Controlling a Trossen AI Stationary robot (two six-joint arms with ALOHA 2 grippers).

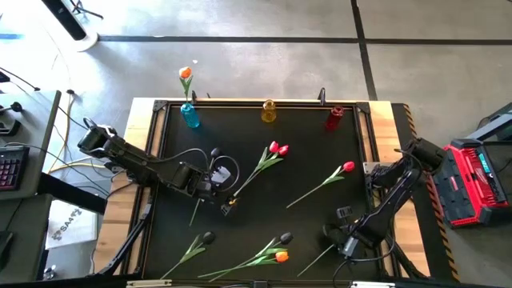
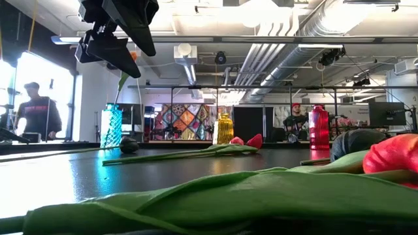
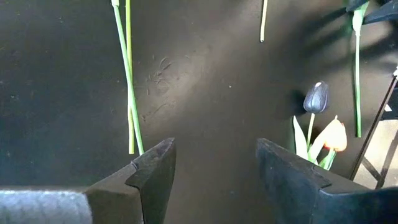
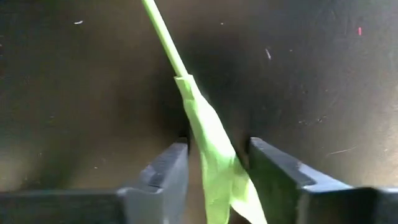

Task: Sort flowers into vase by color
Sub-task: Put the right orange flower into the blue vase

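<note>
Several flowers lie flat on the black mat: two red ones (image 1: 278,149), a red one (image 1: 348,167), three black ones (image 1: 208,238) (image 1: 286,238) and an orange one (image 1: 280,257). Another orange flower (image 1: 186,74) stands in the blue vase (image 1: 190,115). A yellow vase (image 1: 269,110) and a red vase (image 1: 334,118) stand beside it at the far edge. My right gripper (image 4: 214,165) is open and points down at the near right, astride a green stem and leaf (image 1: 317,262) whose head is hidden. My left gripper (image 3: 214,168) hangs open above the mat's left middle. My right gripper comes from above with one finger (image 4: 165,168) on each side of the flower's green leaf (image 4: 211,146), across the stem, which lies on the mat. The leaf's edge runs close to the other finger (image 4: 273,168); whether it touches, I cannot tell.
Two stem ends (image 3: 130,93) lie just ahead of my left gripper, with a black head (image 3: 316,98) and an orange head (image 3: 336,134) farther off. The mat's raised frame (image 1: 264,102) runs behind the vases. People stand in the room beyond (image 2: 38,114).
</note>
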